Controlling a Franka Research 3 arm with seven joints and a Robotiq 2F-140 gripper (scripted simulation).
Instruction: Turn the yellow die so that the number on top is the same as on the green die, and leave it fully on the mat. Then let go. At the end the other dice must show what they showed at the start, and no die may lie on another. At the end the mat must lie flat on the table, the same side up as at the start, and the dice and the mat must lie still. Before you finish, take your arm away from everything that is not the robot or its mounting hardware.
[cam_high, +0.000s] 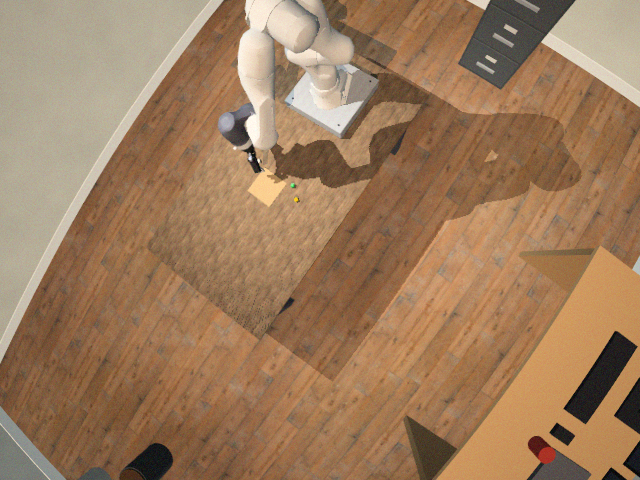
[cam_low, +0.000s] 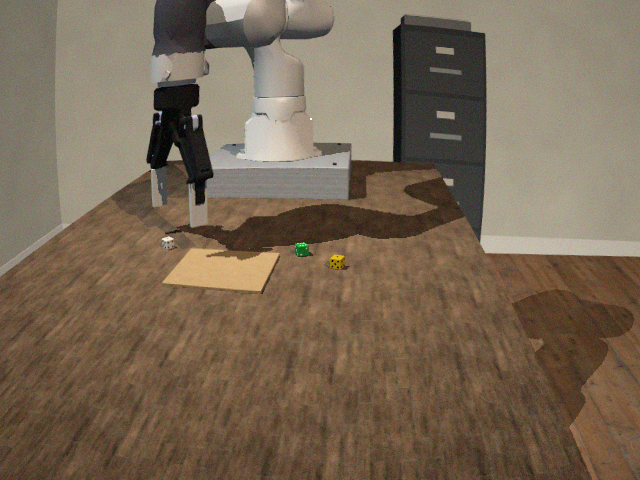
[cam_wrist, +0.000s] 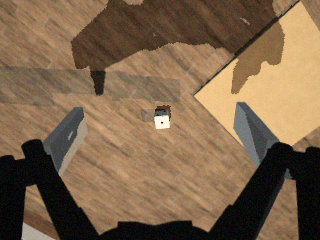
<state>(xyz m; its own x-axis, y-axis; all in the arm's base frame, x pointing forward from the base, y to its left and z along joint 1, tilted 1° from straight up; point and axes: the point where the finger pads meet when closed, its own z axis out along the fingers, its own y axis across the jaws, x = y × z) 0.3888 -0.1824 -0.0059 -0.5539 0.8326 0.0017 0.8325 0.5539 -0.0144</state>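
Observation:
My gripper (cam_low: 178, 213) (cam_wrist: 159, 117) is open and empty, pointing down above the table. The white die (cam_low: 168, 242) (cam_wrist: 162, 121) lies on the table below, between the fingers as the wrist view looks down; its top shows one pip. The yellow die (cam_high: 296, 199) (cam_low: 337, 261) lies on the table right of the mat, with what looks like one pip on top. The green die (cam_high: 293, 185) (cam_low: 301, 250) lies between it and the mat; its top pips are too small to read surely. The mat (cam_high: 266, 191) (cam_low: 222, 273) (cam_wrist: 300, 65) lies flat, with no die on it.
The robot's base (cam_high: 336, 116) (cam_low: 279, 180) stands at the back of the table. The arm's shadow falls across the table and the mat's rear part. A dark drawer cabinet (cam_high: 509, 41) (cam_low: 442, 93) stands behind, off the table.

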